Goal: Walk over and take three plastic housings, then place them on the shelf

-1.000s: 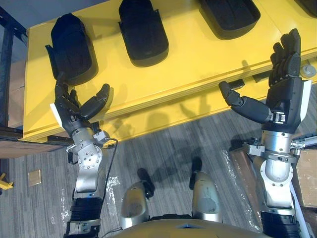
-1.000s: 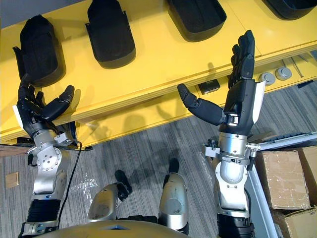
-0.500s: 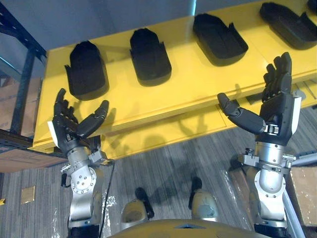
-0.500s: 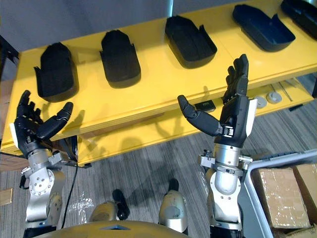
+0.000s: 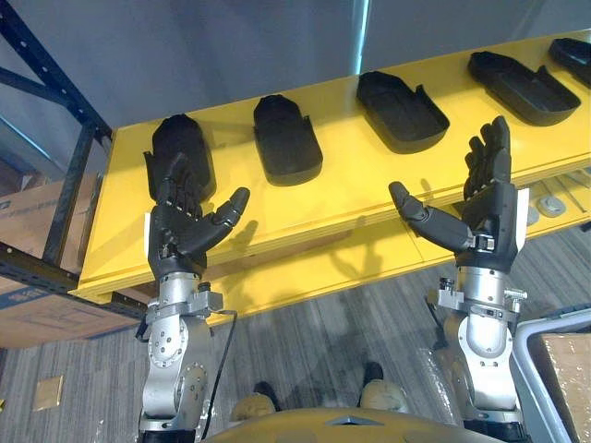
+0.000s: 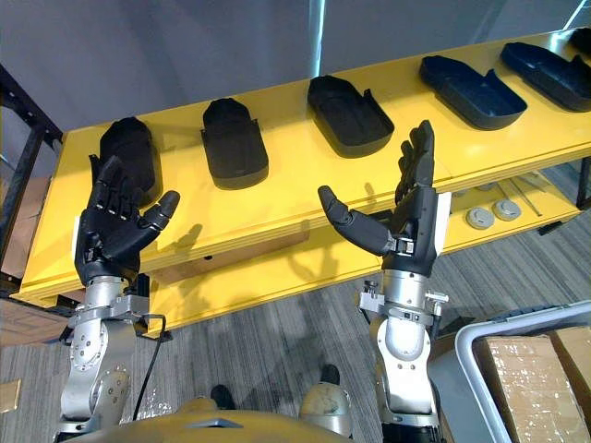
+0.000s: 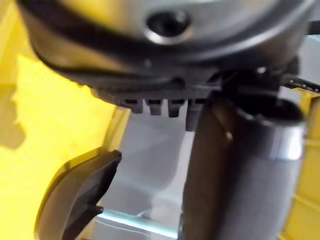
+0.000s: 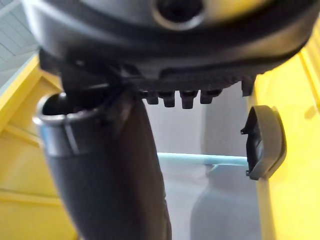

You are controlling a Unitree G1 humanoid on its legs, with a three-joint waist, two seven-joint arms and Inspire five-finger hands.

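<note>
Several black plastic housings lie in a row on a yellow table (image 5: 342,198): one at the far left (image 5: 180,148), a second (image 5: 287,138), a third (image 5: 401,97), a fourth (image 5: 523,87). My left hand (image 5: 180,226) is raised palm-up in front of the leftmost housing, open and empty. Before the table's front edge, between the third and fourth housings, my right hand (image 5: 485,217) is held up open with its thumb out. A housing's end (image 7: 75,195) shows past the left hand, and another (image 8: 265,142) past the right hand.
A dark blue rack frame (image 5: 55,166) stands at the table's left end, with cardboard boxes (image 5: 32,231) on it. Under the top runs a lower yellow shelf (image 6: 268,277) holding small round parts (image 6: 494,212). A grey bin with a cardboard box (image 6: 526,378) sits at the lower right.
The camera has tilted up, so the table sits lower and more of the row shows. My left hand has risen in front of the leftmost housing.
</note>
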